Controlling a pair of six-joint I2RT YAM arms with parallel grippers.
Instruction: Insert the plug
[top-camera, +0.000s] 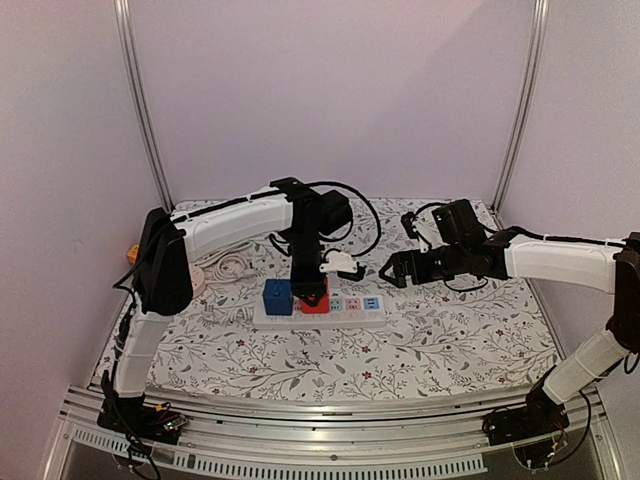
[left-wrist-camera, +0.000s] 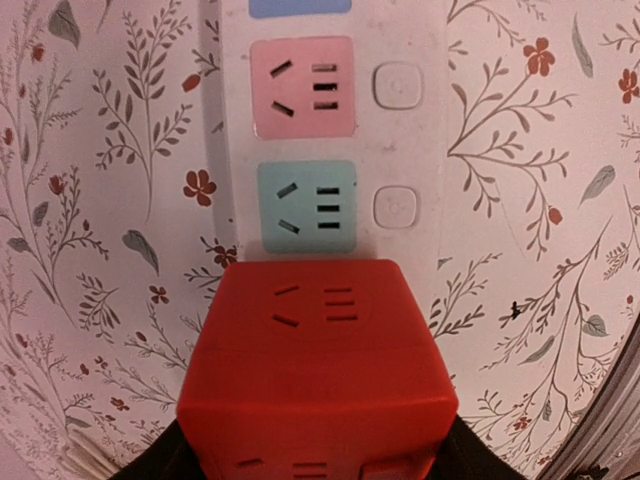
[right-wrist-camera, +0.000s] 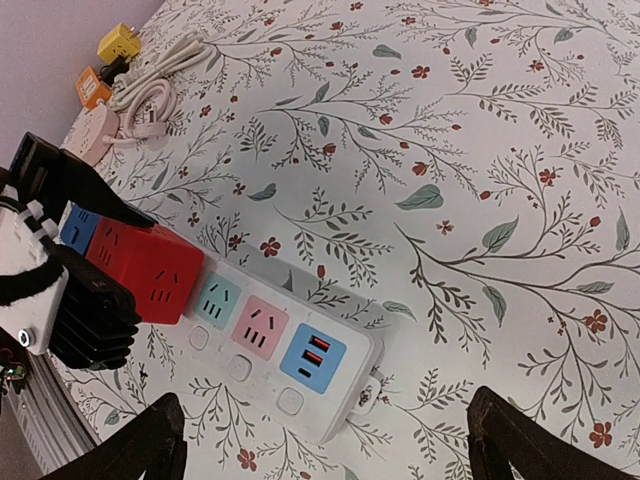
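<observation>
The plug is a red cube (left-wrist-camera: 320, 370) standing on the white power strip (left-wrist-camera: 410, 150), right beside a blue cube (top-camera: 277, 297) plugged in at the strip's left end. My left gripper (top-camera: 311, 288) comes down from above and is shut on the red plug, with black fingers (right-wrist-camera: 90, 315) against two opposite sides. Past the plug, a teal socket (left-wrist-camera: 308, 207) and a pink socket (left-wrist-camera: 302, 88) lie uncovered. How deep the plug sits I cannot tell. My right gripper (top-camera: 392, 268) hangs open to the right of the strip (right-wrist-camera: 330, 415), holding nothing.
A coiled white cable (right-wrist-camera: 150, 85) with a yellow plug (right-wrist-camera: 120, 42) and an orange plug (right-wrist-camera: 92, 85) lies at the table's left edge. A blue USB panel (right-wrist-camera: 313, 357) ends the strip on the right. Black cables trail behind both arms.
</observation>
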